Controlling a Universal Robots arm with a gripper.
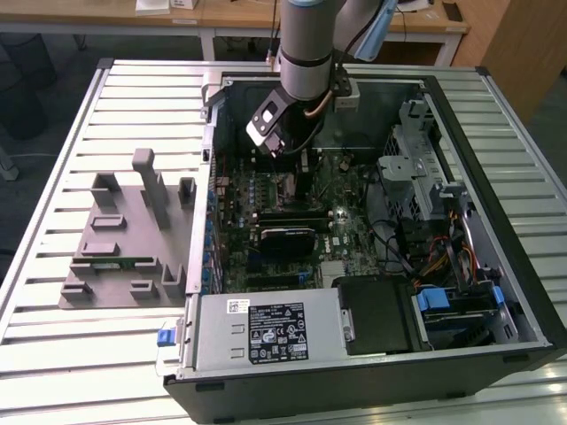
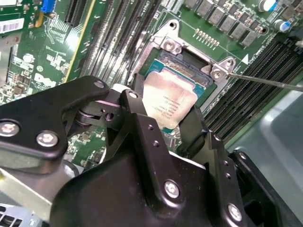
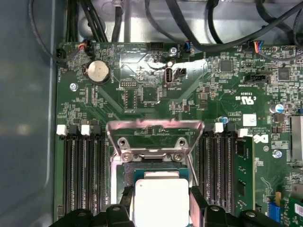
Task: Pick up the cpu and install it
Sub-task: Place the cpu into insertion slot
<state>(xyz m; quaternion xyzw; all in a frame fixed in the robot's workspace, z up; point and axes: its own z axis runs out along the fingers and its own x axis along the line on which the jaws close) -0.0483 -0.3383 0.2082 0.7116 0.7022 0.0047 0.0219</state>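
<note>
Here: your claw [image 2: 164, 113], clamped on the cpu [image 2: 171, 94] by opposite edges, holds it level over the open socket [image 2: 188, 60], presumably for square seating.

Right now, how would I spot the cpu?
Look inside the open computer case, at the green motherboard. Next to the raised metal frame, the cpu is the flat, pale silver square between the tool's black fingers; its neighbours are long dark slots.
</note>
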